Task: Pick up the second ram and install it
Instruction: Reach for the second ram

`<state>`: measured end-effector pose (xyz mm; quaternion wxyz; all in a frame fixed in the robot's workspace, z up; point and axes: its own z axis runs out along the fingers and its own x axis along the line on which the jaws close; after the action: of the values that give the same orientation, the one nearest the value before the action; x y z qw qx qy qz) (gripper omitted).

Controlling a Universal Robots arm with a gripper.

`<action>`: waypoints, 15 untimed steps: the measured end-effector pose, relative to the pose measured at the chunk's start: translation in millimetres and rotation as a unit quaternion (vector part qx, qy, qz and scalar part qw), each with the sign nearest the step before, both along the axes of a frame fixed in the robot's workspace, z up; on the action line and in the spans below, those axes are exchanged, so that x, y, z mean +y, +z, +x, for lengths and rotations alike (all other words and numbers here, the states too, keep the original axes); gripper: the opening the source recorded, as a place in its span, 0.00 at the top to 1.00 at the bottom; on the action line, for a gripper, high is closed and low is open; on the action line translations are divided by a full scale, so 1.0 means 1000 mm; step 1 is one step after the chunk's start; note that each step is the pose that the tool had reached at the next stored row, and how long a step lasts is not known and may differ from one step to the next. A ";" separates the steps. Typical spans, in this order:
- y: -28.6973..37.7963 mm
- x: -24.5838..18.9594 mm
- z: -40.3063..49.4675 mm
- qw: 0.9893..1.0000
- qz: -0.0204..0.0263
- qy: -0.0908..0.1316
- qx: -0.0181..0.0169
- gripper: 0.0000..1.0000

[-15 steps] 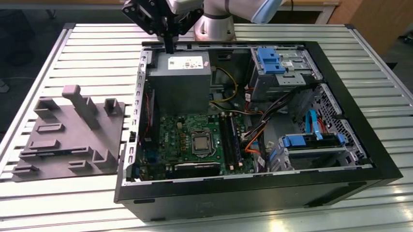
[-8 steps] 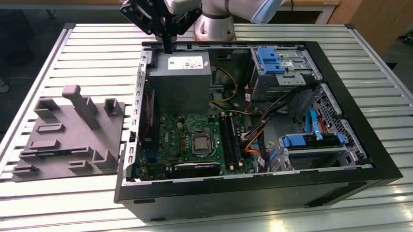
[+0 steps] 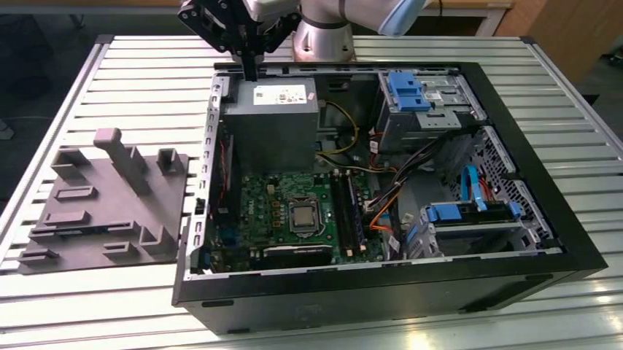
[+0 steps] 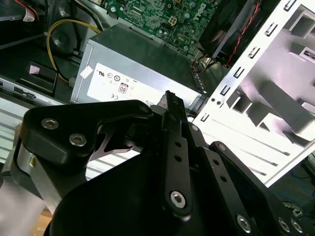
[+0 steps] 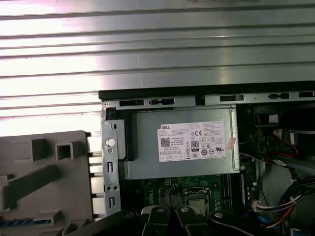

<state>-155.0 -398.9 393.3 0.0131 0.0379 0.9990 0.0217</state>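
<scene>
At the upper middle of the exterior view, the gripper point(image 3: 251, 71) hangs above the rear wall of the open case point(image 3: 389, 292), just over the power supply point(image 3: 271, 120). Its jaws are pressed together and read as one thin black bar. In the second wrist view nothing shows between them. The ram point(image 5: 22, 222) is, as best I can judge, the thin bluish strip on the grey fixture point(image 3: 98, 226). The fixture sits on the slatted table point(image 3: 136, 80) at the centre left of the exterior view, beside the case and well apart from the gripper. The motherboard point(image 3: 282, 211) lies on the case floor, below the power supply in that frame. The step in hand appears to be the reach for the ram. Done well, it calls for jaws parted before descent, set square across the board's flat faces near mid-length. A straight lift would keep the stick from binding in its seat.
</scene>
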 end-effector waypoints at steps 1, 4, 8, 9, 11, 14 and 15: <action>0.0000 0.0000 -0.0005 1.000 0.000 0.000 0.000 0.89; 0.0000 0.0000 -0.0023 1.000 0.000 0.000 0.000 0.89; -0.0001 0.0000 -0.0046 1.000 0.000 0.000 0.000 0.89; 0.0000 0.0000 -0.0051 1.000 0.000 0.000 0.000 0.89; 0.0000 0.0000 -0.0059 1.000 0.000 0.000 0.000 0.89; 0.0000 0.0000 -0.0072 1.000 0.000 0.000 0.000 0.89; 0.0000 0.0000 -0.0077 1.000 0.000 0.000 0.000 0.89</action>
<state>-162.7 -399.0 393.3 0.0131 0.0378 0.9990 0.0217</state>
